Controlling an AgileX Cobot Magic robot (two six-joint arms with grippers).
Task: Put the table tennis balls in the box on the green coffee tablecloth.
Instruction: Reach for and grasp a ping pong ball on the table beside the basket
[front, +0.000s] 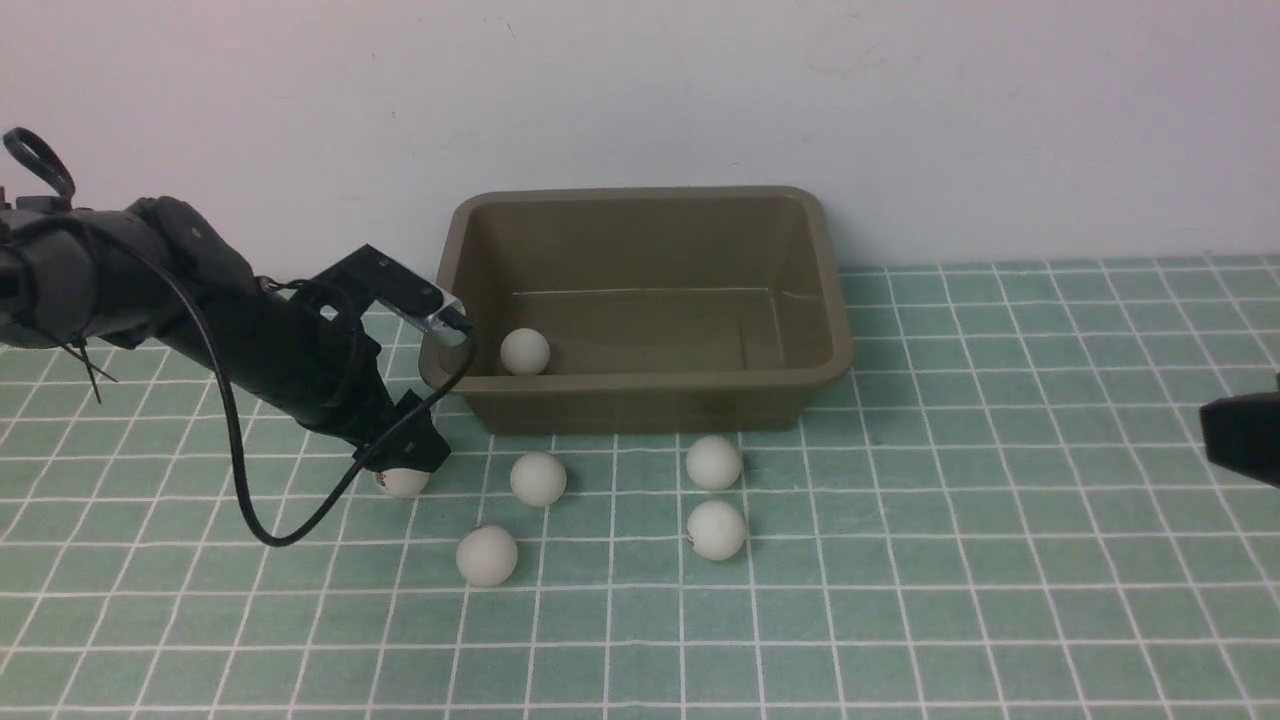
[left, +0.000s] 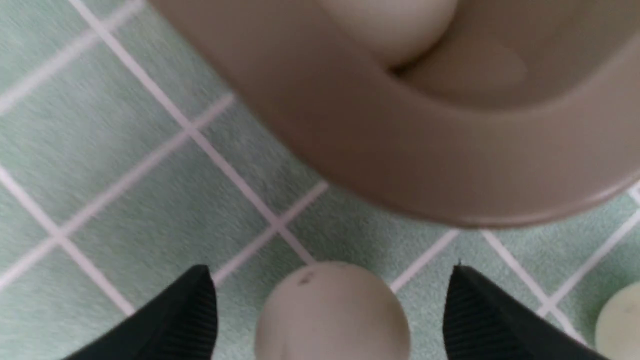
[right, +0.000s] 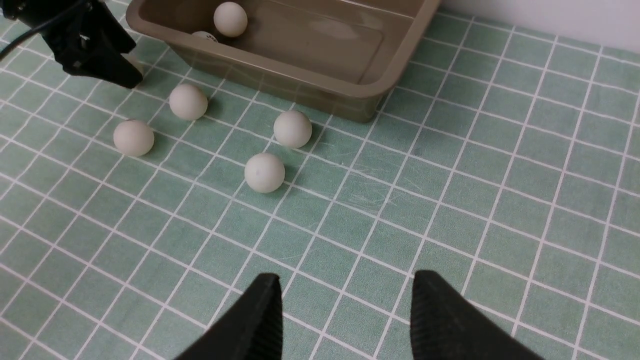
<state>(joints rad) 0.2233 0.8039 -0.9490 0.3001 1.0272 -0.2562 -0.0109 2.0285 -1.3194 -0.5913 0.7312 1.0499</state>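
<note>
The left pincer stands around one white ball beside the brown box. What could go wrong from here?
1. The small matte white table tennis ball lies untouched inside the open left pincer; an off-centre squeeze may shoot it across the pale green checked tablecloth.
2. The olive-brown plastic box is close, so the rising pincer might knock its rim.
</note>
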